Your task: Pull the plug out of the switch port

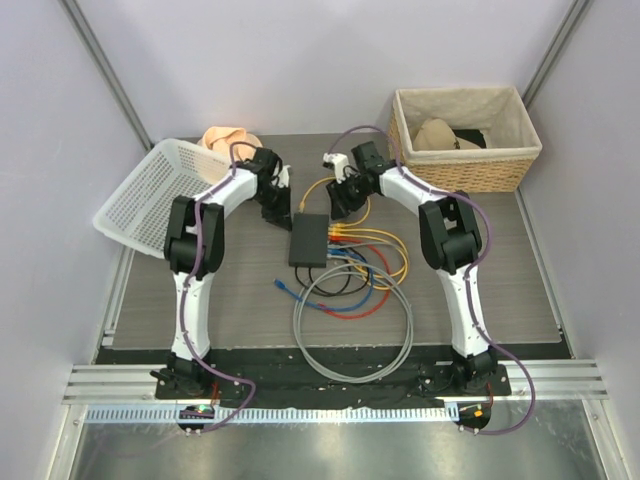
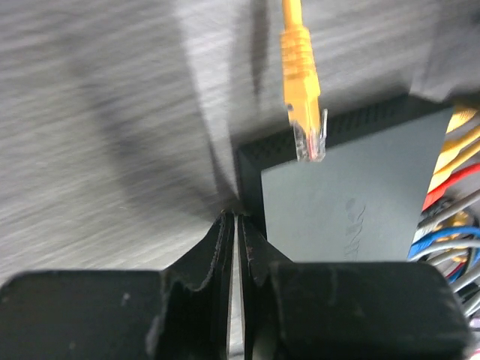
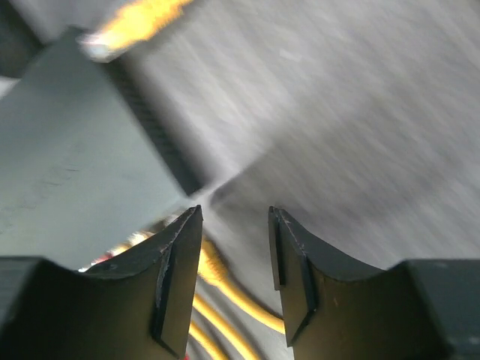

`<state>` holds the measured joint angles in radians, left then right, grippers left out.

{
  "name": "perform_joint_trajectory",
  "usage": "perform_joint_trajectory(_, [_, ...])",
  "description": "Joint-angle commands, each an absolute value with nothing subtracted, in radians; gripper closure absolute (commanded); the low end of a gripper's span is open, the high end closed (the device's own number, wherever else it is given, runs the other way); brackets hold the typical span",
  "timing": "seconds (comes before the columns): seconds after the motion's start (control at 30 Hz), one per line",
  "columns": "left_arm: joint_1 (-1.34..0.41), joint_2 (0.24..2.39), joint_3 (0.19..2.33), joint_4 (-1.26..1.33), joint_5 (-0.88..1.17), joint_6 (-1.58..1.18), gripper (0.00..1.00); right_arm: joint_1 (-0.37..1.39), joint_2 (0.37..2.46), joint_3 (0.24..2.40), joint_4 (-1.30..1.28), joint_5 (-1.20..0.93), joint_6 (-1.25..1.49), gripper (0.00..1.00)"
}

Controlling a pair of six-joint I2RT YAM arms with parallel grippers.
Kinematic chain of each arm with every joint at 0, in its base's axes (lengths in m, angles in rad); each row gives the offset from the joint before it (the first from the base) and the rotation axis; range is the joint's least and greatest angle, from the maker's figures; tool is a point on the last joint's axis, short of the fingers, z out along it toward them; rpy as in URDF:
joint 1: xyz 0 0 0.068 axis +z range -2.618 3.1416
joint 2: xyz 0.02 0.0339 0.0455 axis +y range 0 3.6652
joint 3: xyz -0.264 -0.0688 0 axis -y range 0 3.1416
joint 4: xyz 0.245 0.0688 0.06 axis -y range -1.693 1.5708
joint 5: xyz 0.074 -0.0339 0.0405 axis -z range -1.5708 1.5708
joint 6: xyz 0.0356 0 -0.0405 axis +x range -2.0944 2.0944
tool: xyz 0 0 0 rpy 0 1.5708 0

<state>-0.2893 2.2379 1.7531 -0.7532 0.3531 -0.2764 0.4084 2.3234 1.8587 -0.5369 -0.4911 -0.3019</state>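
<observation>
left tool [image 2: 235, 219] pressed together at the switch [image 2: 337, 206] (orange plug [image 2: 306, 124] seemingly resting on it), right tool [image 3: 235, 215] spread.

I'm looking at the switch [image 1: 308, 240]: flat matte-black box, lying flat mid-table, long axis running 12-to-6 in the top view. Its 3 o'clock long edge is carrying a row of plugged-in cables [image 1: 365, 262]: yellow, red, blue, grey. The plug [image 2: 304, 112], orange w/ a clear tip, is sitting outside any port, tip showing over the switch's 12 o'clock end, its cord running off twd 12.
</observation>
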Motion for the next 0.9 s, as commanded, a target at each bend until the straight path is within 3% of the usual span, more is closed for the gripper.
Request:
perform_joint_trajectory(0.0, [-0.279,2.209,1.772,-0.817,0.293,-0.201,0.88,0.339,2.284,1.896,-0.555,-0.455,-0.281,0.48])
perform_joint_trajectory(0.1, [-0.229,2.157,1.795,-0.848,0.291,-0.169,0.87,0.296,2.316,1.95,-0.592,-0.591,-0.278,0.43])
perform_joint_trajectory(0.2, [-0.204,2.088,1.795,-0.824,0.465,-0.143,0.89,0.294,2.318,1.953,-0.647,-0.76,-0.328,0.41])
perform_joint_trajectory(0.3, [-0.227,2.086,1.793,-0.825,0.554,-0.091,0.93,0.316,2.318,1.924,-0.684,-0.787,-0.366,0.4])
perform_joint_trajectory(0.47, [-0.276,2.186,1.836,-0.876,0.649,-0.132,0.95,0.333,2.293,1.881,-0.686,-0.749,-0.363,0.37])
perform_joint_trajectory(0.87, [-0.321,2.204,1.752,-0.781,0.62,-0.238,0.96,0.327,2.213,1.779,-0.701,-0.442,-0.541,0.39])
